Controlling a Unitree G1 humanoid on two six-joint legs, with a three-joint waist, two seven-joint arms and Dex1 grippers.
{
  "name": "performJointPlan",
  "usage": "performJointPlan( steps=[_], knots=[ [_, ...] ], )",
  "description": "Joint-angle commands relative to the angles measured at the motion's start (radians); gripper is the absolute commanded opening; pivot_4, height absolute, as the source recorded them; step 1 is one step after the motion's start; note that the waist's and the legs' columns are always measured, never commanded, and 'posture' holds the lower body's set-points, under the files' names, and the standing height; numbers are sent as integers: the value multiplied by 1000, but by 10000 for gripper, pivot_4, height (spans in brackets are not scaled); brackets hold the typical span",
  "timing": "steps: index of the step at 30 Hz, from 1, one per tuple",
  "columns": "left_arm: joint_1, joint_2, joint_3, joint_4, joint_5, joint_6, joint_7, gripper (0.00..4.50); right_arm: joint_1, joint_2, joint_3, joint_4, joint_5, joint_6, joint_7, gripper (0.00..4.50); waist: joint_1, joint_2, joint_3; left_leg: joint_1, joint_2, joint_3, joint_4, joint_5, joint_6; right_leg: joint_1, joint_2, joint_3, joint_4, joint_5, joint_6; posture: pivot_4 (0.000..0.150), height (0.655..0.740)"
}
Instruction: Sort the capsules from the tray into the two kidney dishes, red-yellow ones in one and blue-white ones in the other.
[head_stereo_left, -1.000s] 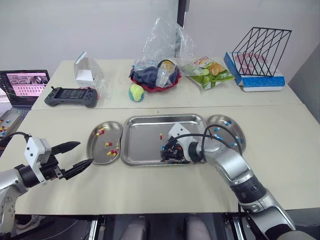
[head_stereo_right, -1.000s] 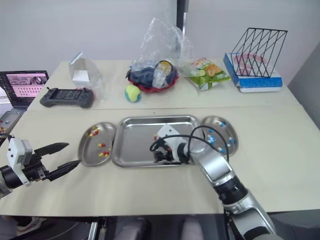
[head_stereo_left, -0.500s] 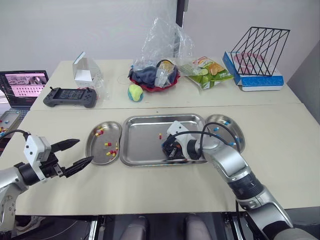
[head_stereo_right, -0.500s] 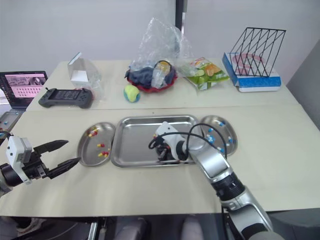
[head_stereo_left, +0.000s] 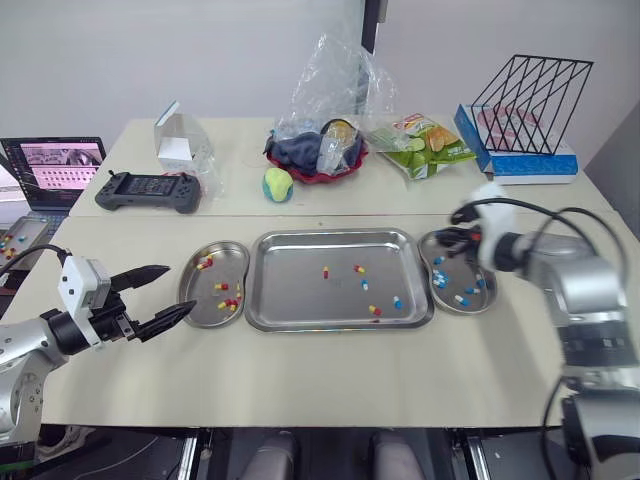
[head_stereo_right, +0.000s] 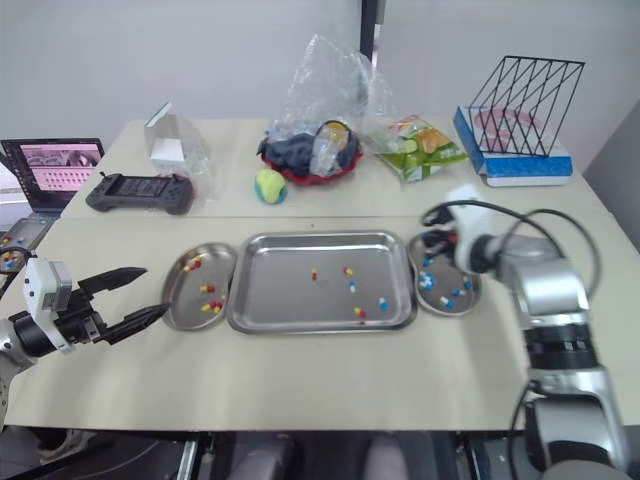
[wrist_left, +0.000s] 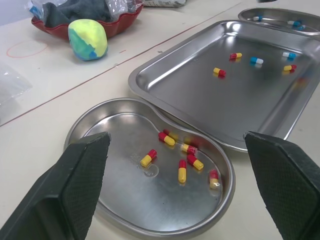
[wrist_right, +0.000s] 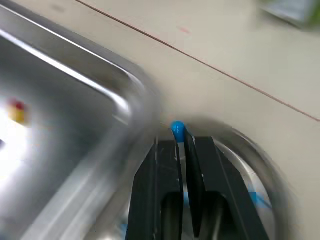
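Observation:
The steel tray (head_stereo_left: 300, 295) lies mid-table holding a few capsules, red-yellow ones (head_stereo_left: 325, 272) and blue-white ones (head_stereo_left: 397, 302). On its left, a kidney dish (head_stereo_left: 198, 308) holds several red-yellow capsules (wrist_left: 182, 170). The kidney dish (head_stereo_left: 486, 294) on its right holds several blue-white capsules (head_stereo_left: 459, 298). Over that right dish's far rim my right gripper (head_stereo_left: 462, 238) hangs, shut on a blue-white capsule (wrist_right: 177, 131) whose blue end pokes out between the fingers. My left gripper (head_stereo_left: 165, 295) stands wide open just left of the left dish, nothing in it.
Across the back of the table stand a game controller (head_stereo_left: 147, 191), a clear box (head_stereo_left: 178, 140), a yellow-green ball (head_stereo_left: 277, 184), a red bowl under a plastic bag (head_stereo_left: 318, 160), a snack bag (head_stereo_left: 420, 143) and a wire rack (head_stereo_left: 530, 95); a laptop stands off the table's left edge.
My right gripper has swung from the tray's front middle to above the right dish, carrying a blue-white capsule. The left gripper has stayed open by the left dish.

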Motion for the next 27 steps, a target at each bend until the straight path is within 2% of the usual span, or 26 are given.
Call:
performJointPlan(
  steps=[1,9,17,22,27],
  knots=[
    [-30,20,0,2,-12,-2,-15,45000,31,-11,-8,-5,8,-27,23,115,-17,0,0,1,1,2,0,0,1,0,0,0,0,1,-1,1500,7400],
    [-44,18,-19,17,7,-3,-24,45000,76,-20,-13,-46,14,-18,46,115,-22,0,0,1,1,6,0,-1,2,-1,0,2,0,1,-2,1500,7400],
    [-48,4,-29,9,-2,-1,-17,45000,63,-27,-43,-54,12,-28,38,27945,-13,0,0,1,1,6,0,-1,2,-1,0,2,0,2,-1,1500,7400],
    [-50,-9,-29,22,1,-16,-10,45000,29,-18,-117,-27,38,-156,44,44675,-14,0,0,1,1,6,0,-1,1,-1,0,2,0,2,-1,1500,7400],
    [-45,-21,-12,34,-1,-24,2,45000,29,-28,-233,106,49,-335,22,44675,-11,0,0,1,1,6,0,-1,1,0,0,2,0,2,-1,1500,7400]
  ],
)
